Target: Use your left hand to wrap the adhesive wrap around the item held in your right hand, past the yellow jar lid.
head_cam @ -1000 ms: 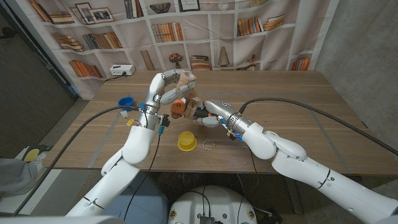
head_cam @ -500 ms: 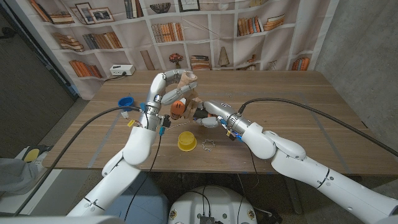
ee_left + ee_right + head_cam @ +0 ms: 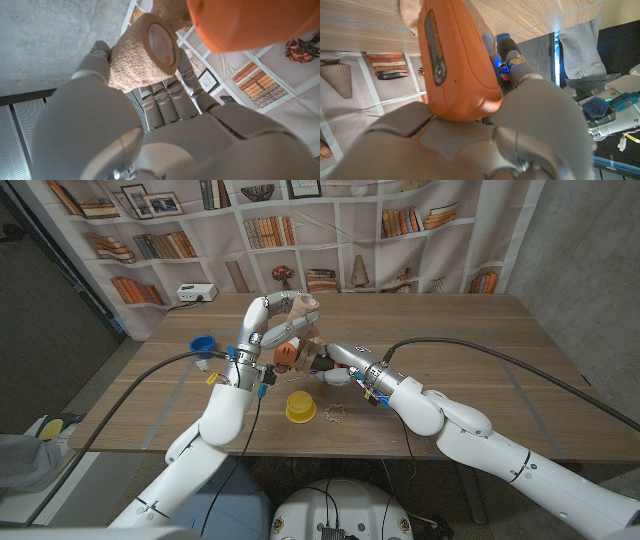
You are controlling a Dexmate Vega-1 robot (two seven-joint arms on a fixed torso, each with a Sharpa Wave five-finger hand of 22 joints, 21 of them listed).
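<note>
Your left hand (image 3: pixel 150 100) clamps the wrap roll (image 3: pixel 142 55); right hand (image 3: pixel 485 130) clamps the orange item (image 3: pixel 455 65). Slack tension risks wrap peeling off.

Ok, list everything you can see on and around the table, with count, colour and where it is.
Wrap roll: one, tan, gripped in the left hand above the table's middle.
Orange item: one, orange, held in the right hand beside the roll.
Lid: one, yellow, on the table near its front edge.
Blue cup: one, blue, on the table's left side.
Small wire piece: one, pale, just right of the lid.
White box: one, white, at the table's far left corner.
Table: one, brown wood.
Bookshelf backdrop: one, white, behind the table.
Left hand: one, white, raised over the table.
Right hand: one, white, meeting the left.
</note>
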